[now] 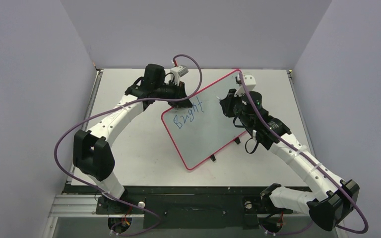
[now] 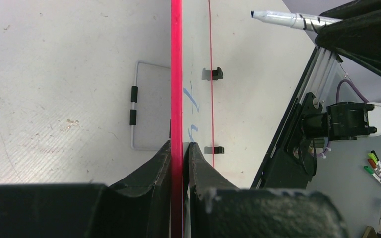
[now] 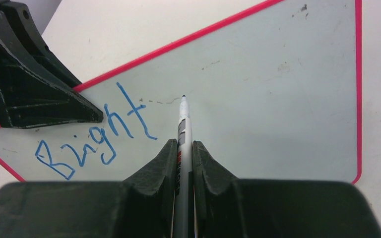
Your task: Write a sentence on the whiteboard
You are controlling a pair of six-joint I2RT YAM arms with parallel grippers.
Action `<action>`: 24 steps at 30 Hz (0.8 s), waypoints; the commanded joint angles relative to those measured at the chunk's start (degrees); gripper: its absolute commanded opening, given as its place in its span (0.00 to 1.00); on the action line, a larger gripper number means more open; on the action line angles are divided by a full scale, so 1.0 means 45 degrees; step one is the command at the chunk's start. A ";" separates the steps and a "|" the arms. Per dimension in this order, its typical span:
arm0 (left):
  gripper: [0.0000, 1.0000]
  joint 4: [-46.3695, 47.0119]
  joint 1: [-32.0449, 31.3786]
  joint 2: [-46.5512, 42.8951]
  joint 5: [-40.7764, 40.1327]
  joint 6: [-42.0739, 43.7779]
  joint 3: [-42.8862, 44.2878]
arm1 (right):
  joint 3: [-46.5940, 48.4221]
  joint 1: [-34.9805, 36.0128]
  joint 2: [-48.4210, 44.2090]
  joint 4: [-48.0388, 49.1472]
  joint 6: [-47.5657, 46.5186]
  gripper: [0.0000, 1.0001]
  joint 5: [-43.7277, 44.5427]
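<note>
Diagonal red-rimmed whiteboard (image 1: 204,143) bears blue writing (image 1: 189,114): "Bright".

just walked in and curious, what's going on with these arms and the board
One of two arms is writing on a whiteboard. The left gripper is shut on its red rim, holding it in place. The right gripper is shut on a marker, whose tip sits just past the blue word "Bright", the only writing there. Whether the tip touches the board is unclear.

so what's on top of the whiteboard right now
On the whiteboard: blue handwriting reading "Bright", the marker's tip just past the t, held by the right hand. The left hand pinches the rim, covering the edge there. Whether the tip touches is unclear.
</note>
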 commanded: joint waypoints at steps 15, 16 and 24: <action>0.00 0.1524 0.0016 -0.0367 -0.0748 0.0945 -0.0152 | -0.1767 -0.0036 -0.0473 0.1259 -0.0539 0.00 -0.0885; 0.00 0.1502 0.0016 -0.0355 -0.0737 0.0948 -0.0143 | -0.1776 -0.0036 -0.0446 0.1312 -0.0541 0.00 -0.0893; 0.00 0.1456 0.0006 -0.0383 -0.0725 0.0974 -0.0139 | -0.1667 -0.0017 -0.0188 0.1688 -0.0466 0.00 -0.1594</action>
